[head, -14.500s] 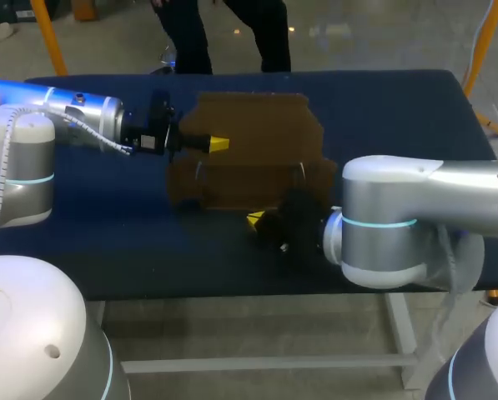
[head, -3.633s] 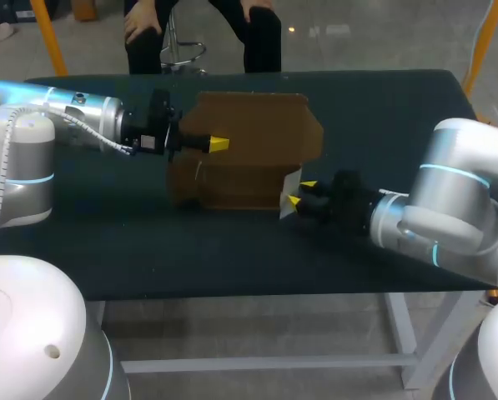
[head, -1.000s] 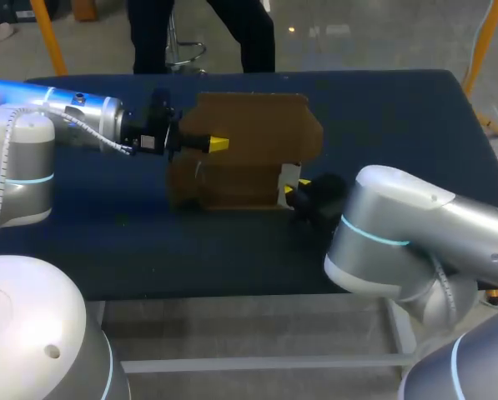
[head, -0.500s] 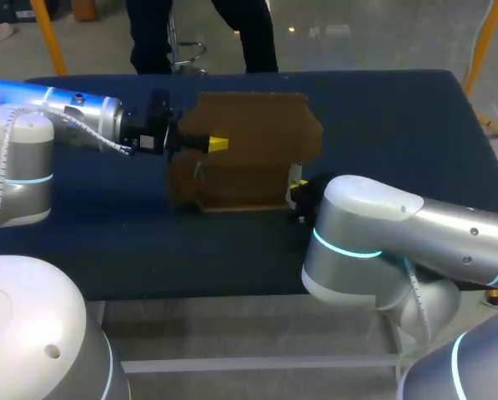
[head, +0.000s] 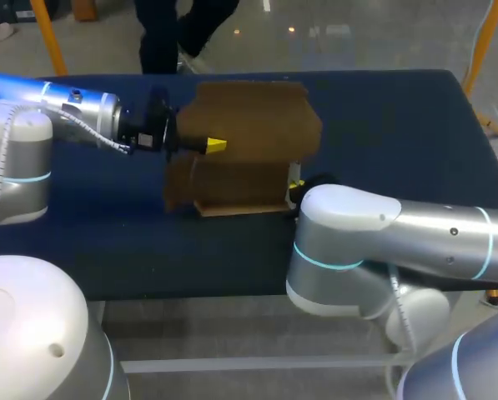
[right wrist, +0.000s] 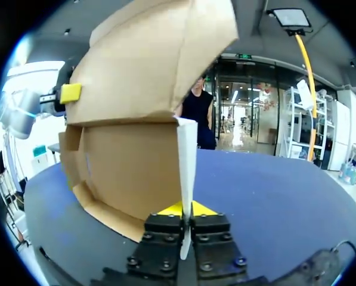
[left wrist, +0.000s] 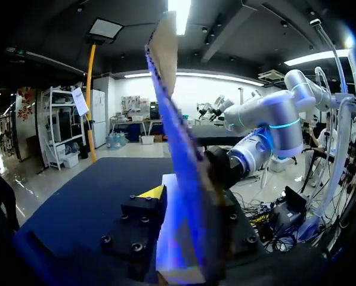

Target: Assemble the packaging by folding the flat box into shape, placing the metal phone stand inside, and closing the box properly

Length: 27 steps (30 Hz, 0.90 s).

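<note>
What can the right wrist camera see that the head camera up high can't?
Only the right wrist view shows the right gripper up close, its two yellow tips pinching a thin pale flap that stands upright. Only the head view shows the whole blue table and the big right arm, which hides most of that gripper there. Both show the brown cardboard box and the left gripper, with a yellow tip against the box's upper panel.

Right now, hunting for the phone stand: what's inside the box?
Only brown panels of the cardboard box show; it stands open, and no phone stand is seen inside.
</note>
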{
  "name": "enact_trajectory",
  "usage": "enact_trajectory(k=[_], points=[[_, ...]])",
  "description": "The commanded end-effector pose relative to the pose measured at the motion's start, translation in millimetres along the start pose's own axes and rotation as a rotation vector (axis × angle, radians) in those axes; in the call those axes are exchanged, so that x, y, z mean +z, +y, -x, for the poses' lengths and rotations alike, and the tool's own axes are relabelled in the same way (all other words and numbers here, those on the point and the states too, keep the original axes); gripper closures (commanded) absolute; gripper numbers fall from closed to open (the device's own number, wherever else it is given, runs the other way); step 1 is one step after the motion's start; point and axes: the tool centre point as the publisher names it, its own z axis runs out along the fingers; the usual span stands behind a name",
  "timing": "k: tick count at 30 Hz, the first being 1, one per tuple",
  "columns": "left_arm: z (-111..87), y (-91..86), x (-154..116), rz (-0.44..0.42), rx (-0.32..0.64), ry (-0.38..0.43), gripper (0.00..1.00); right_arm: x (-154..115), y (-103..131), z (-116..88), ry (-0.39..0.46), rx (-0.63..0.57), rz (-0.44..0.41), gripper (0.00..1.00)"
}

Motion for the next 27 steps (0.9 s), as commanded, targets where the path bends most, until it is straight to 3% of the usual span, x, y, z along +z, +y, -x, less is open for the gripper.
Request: enact_trajectory(k=[1, 12, 27], points=[[-14.9, -16.6, -13, 0.052, 0.036, -0.066, 0.00, -3, 2, -1, 0.005, 0.013, -0.003, 1.00], [-37.1, -33.6, -45, 0.141, 0.142, -0.180, 0.00, -7, 2, 12, 0.082, 0.056, -0.033, 1.00], [-37.1, -33.6, -45, 0.141, 0.142, -0.180, 0.00, -7, 2, 12, 0.082, 0.056, -0.033, 1.00]])
